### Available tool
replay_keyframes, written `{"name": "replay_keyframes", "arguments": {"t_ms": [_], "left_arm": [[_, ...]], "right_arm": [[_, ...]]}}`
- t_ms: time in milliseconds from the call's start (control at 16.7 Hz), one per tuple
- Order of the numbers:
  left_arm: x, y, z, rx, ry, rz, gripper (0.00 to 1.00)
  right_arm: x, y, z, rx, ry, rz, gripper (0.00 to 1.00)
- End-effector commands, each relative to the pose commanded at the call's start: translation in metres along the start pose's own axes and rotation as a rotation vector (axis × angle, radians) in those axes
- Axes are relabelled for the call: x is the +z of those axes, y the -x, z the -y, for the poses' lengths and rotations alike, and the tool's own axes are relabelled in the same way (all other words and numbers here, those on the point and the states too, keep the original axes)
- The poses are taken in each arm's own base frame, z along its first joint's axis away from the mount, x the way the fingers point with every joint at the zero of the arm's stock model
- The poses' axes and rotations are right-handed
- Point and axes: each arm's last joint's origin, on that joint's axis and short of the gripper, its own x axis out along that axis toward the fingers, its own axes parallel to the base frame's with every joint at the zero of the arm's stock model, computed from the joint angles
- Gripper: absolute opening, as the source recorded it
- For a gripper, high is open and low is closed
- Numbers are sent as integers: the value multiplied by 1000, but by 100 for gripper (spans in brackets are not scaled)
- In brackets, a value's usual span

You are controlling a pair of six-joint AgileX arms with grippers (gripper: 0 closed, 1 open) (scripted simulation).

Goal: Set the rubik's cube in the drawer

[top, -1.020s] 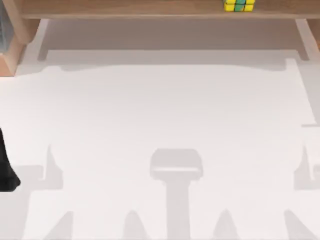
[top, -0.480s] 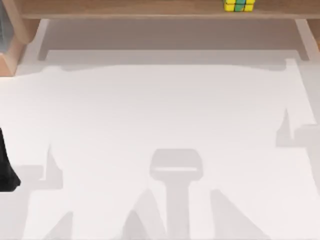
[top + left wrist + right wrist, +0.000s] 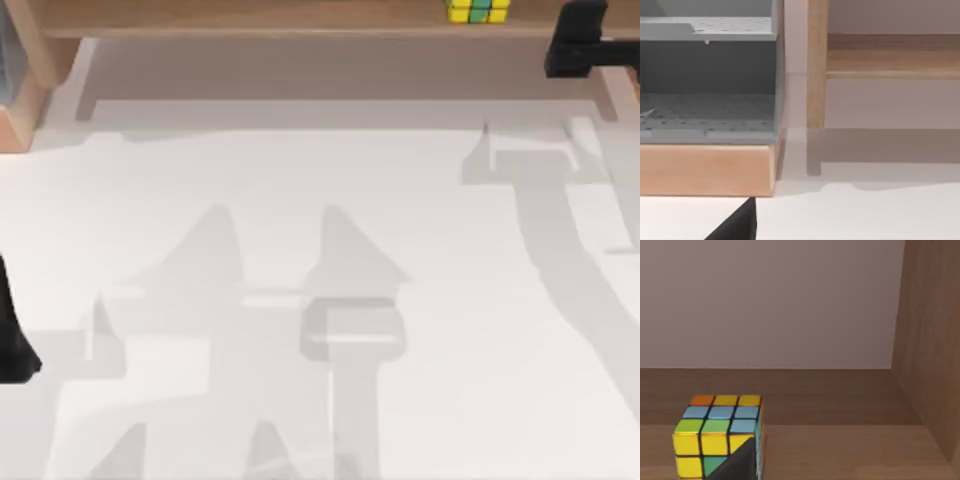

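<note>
Early stage: rubik's cube (image 3: 479,10) sits ungrasped on wooden shelf (image 3: 300,18), right gripper (image 3: 577,40) near it, finger state unclear, left gripper (image 3: 12,335) parked, drawer placement undone

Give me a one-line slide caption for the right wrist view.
Right wrist view: the rubik's cube sits on a wooden shelf near its side wall.

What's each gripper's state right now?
Left gripper: parked at the table's left edge, cannot be told.
Right gripper: up by the wooden shelf, beside the rubik's cube, not holding it; cannot be told.
</note>
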Motion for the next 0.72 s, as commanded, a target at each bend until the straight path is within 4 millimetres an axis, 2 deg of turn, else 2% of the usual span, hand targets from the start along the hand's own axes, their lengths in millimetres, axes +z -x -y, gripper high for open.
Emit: {"name": "replay_keyframes", "arguments": {"t_ms": [180, 300, 480, 720], "left_arm": [[0, 0, 0, 0, 0, 0, 100], [0, 0, 0, 0, 0, 0, 100], [0, 0, 0, 0, 0, 0, 100], [0, 0, 0, 0, 0, 0, 100]], "right_arm": [[-39, -44, -37, 1, 5, -23, 100], [-64, -63, -58, 2, 4, -28, 100], [-91, -78, -80, 4, -2, -23, 100], [-100, -82, -87, 5, -5, -19, 100]]}}
